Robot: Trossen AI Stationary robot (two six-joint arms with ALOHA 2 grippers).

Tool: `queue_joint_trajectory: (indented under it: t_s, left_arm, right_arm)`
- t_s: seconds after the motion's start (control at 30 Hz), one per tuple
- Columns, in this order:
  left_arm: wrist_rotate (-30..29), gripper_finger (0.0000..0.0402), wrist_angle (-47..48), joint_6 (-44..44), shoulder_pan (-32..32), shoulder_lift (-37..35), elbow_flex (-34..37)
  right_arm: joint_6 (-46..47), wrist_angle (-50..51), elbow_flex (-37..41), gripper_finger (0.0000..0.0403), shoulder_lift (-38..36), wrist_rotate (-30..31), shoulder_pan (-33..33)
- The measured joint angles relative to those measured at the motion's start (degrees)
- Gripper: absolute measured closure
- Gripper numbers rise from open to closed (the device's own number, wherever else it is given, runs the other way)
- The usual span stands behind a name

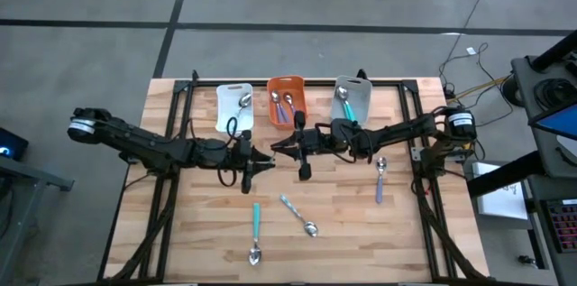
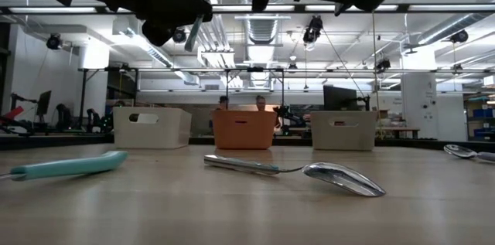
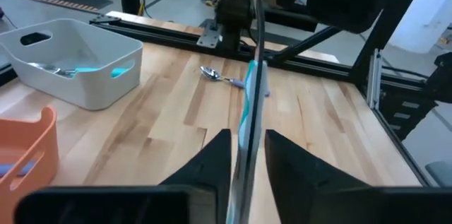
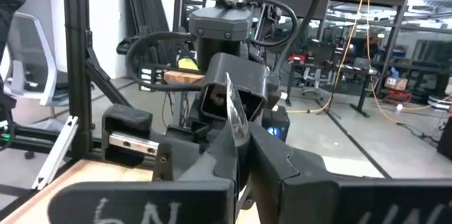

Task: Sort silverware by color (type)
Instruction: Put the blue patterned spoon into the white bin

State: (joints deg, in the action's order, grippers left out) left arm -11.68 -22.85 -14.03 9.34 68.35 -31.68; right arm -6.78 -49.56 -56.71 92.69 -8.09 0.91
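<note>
Silverware is spread over the wooden table (image 1: 207, 232) and three bins, and one teal-handled spoon (image 3: 245, 121) is held in the air on the near side of the orange bin (image 1: 286, 80), where the two arms meet. Its teal handle is flanked by the fingers (image 3: 215, 157) of the left gripper (image 3: 247, 139), which are slightly spread with a thin gap showing beside the handle. Its metal end is pinched by the right gripper (image 4: 240, 136), whose fingers are pressed together on it. In the low view the spoon is seen as a slim, steeply tilted bar under the arms. On the table, well out from the orange bin, a teal spoon (image 1: 255, 230) is laid with its long axis running straight away from the bin, bowl at the far end. Just beside it a pale-blue spoon (image 1: 296, 214) is laid on a diagonal, its bowl also turned away from the bin. Off to the grey-bin side a purple spoon (image 1: 380, 182) is laid with its bowl turned toward the bin row and its handle away. Purple-handled spoons (image 1: 282, 110) are held in the orange bin. The white bin (image 1: 221, 106) beside it holds one spoon (image 1: 243, 101), and a teal-handled one (image 1: 345, 106) is seen in the grey bin (image 1: 361, 87) on the other side. White handwritten marks are seen on the right gripper's body, but they cannot be read.
</note>
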Motion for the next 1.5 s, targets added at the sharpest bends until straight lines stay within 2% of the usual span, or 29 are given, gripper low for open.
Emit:
queue_joint_trajectory:
  t_s: [0.13,0.2,0.37,0.47,0.57,0.77,0.93,1.1,1.23,1.4,1.5]
  left_arm:
    - [-2.61,0.0305,1.24,0.0,0.0,-0.24,-0.17]
    - [-4.48,0.029,2.34,0.47,-0.02,-0.96,-0.17]
    - [-14.62,0.0261,5.62,2.23,-0.02,-3.74,-0.2]
    - [-22.55,0.0253,5.45,3.39,-0.07,-4.21,-0.2]
    - [-28.27,0.0252,3.01,3.64,-0.11,-3.25,-0.2]
    - [-29.69,0.0251,-6.18,7.73,-0.07,1.76,-0.2]
    - [-33.41,0.0251,-9.45,9.49,-0.09,5.48,-0.2]
    - [-34.91,0.0252,-11.21,9.69,-0.52,8.92,-0.2]
    - [-34.94,0.0257,-16.36,11.51,-1.27,12.61,-0.2]
    - [-36.46,0.0274,-21.76,13.97,-1.3,15.9,-0.2]
    - [-37.31,0.0287,-21.76,14.0,-1.31,16.54,-0.2]
  right_arm:
    - [-0.62,1.87,0.0,0.0393,-1.05,0.39,0.0]
    - [-1.85,4.64,0.0,0.0393,-1.86,2.52,0.0]
    - [-2.11,10.24,0.17,0.0393,-3.32,14.49,0.01]
    - [0.1,9.87,0.88,0.0393,-2.99,22.3,0.0]
    - [2.84,5.93,1.54,0.0393,-1.22,27.59,0.0]
    - [5.55,-4.01,1.92,0.0393,4.22,32.41,0.0]
    - [6.23,-6.79,1.92,0.0392,6.13,36.47,0.0]
    - [7.05,-7.14,1.86,0.0392,6.12,36.75,0.0]
    - [6.95,-8.2,1.86,0.0391,6.12,36.64,0.0]
    - [7.05,-8.24,1.84,0.0391,6.12,36.63,0.0]
    - [7.54,-8.24,1.81,0.0391,6.1,36.58,0.0]
